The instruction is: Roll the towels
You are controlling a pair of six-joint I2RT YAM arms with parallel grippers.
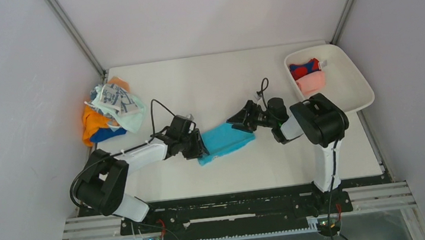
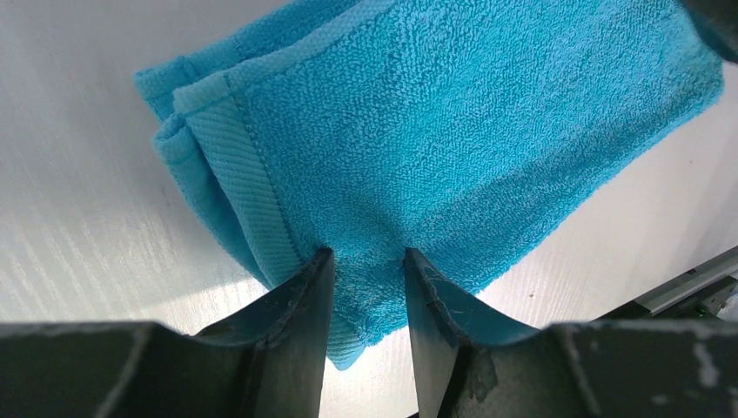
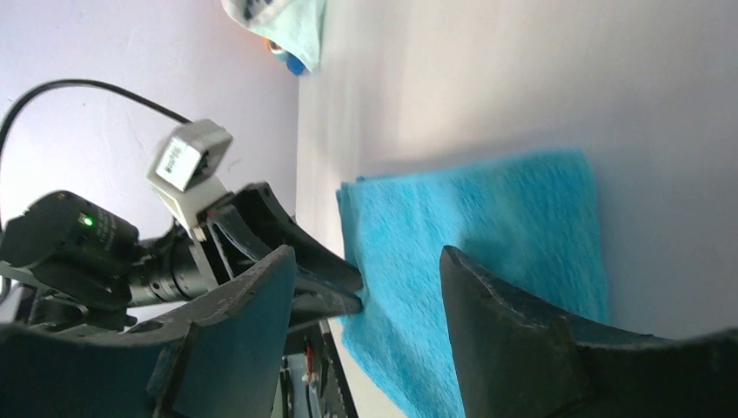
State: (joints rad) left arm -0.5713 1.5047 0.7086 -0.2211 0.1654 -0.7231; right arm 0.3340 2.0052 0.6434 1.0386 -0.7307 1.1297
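Observation:
A bright blue towel (image 1: 224,141) lies folded flat near the middle of the table, between my two grippers. My left gripper (image 1: 200,147) is at its left end. In the left wrist view the gripper (image 2: 365,252) has its fingers part open at the folded edge of the towel (image 2: 452,131), whose corner hangs down between them. My right gripper (image 1: 237,119) hovers at the towel's upper right end. Seen from the right wrist, that gripper (image 3: 367,252) is open above the towel (image 3: 487,235), holding nothing.
A heap of unrolled towels (image 1: 111,110) in orange, blue, mint and white print lies at the back left. At the back right, a white tray (image 1: 350,90) holds a rolled red-and-blue towel (image 1: 304,68) and a pink one (image 1: 311,81).

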